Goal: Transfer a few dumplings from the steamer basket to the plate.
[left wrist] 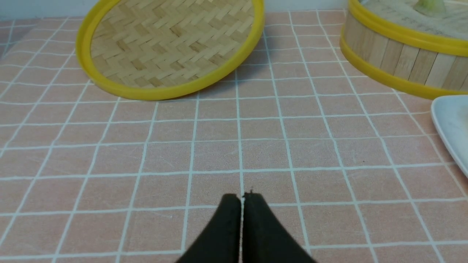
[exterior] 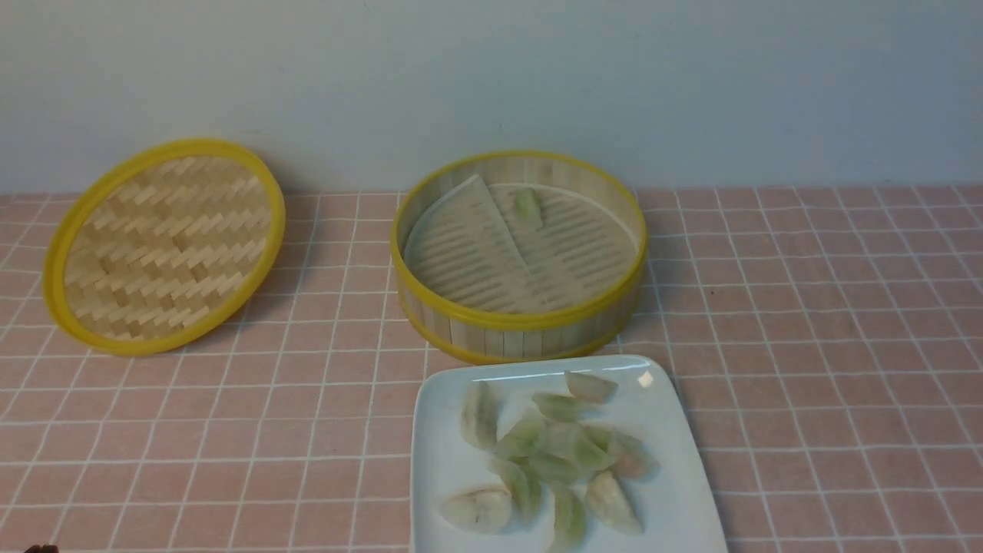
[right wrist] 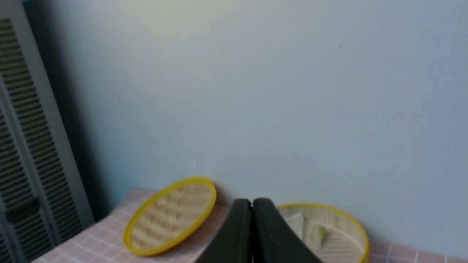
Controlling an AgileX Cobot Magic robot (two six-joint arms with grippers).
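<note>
The steamer basket (exterior: 519,322) stands mid-table with its whitish liner folded up on one side; one pale green dumpling (exterior: 527,207) lies at its back. Just in front, the white plate (exterior: 441,476) holds several dumplings (exterior: 554,449), one of them pinkish (exterior: 634,458). Only the tip of my left gripper shows in the front view. My left gripper (left wrist: 241,197) is shut and empty low over the pink tiled cloth, left of the basket (left wrist: 402,54) and the plate (left wrist: 451,128). My right gripper (right wrist: 251,201) is shut on nothing, raised and pointing toward the wall above the basket (right wrist: 360,233).
The flat woven bamboo lid (exterior: 165,246) leans tilted against the back wall at the left; it also shows in the wrist views as the lid (left wrist: 168,47) and the lid (right wrist: 172,215). A louvred door (right wrist: 22,164) stands beyond the table's left end.
</note>
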